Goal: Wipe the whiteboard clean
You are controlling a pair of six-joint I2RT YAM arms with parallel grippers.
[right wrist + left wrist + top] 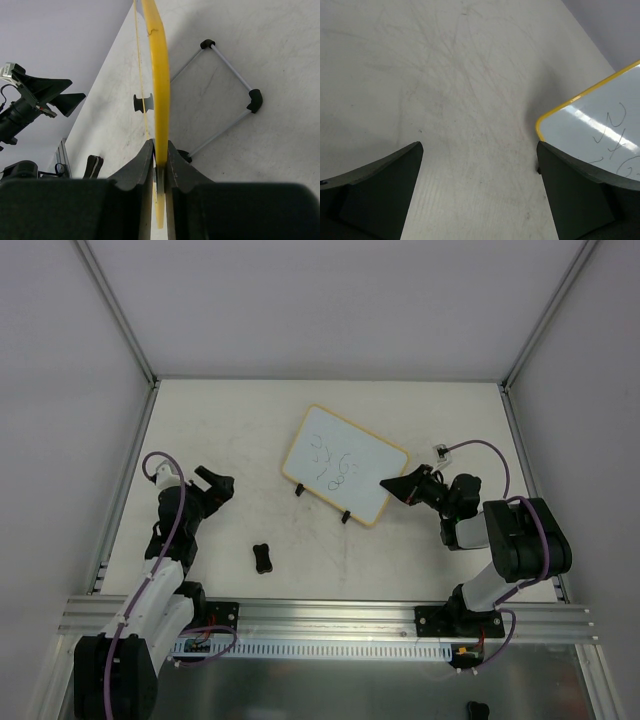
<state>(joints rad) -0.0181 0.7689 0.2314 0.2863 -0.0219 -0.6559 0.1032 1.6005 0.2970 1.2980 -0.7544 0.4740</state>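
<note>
The whiteboard (345,452) stands tilted on two black feet at mid-table, with a tan-yellow frame and dark scribbles on its face. My right gripper (392,485) is shut on its right edge. In the right wrist view the yellow edge (160,75) runs straight between the closed fingers (141,167), and the board's wire stand (227,95) lies behind it. My left gripper (215,483) is open and empty, left of the board. Its wrist view shows the board's corner (600,120) beside the right finger (580,195). A small black eraser block (262,557) lies in front of the board, also in the right wrist view (92,166).
My right arm's small white wrist camera, on a purple cable (441,450), is right of the board. Grey walls enclose the table on the left, back and right. An aluminium rail (320,615) runs along the near edge.
</note>
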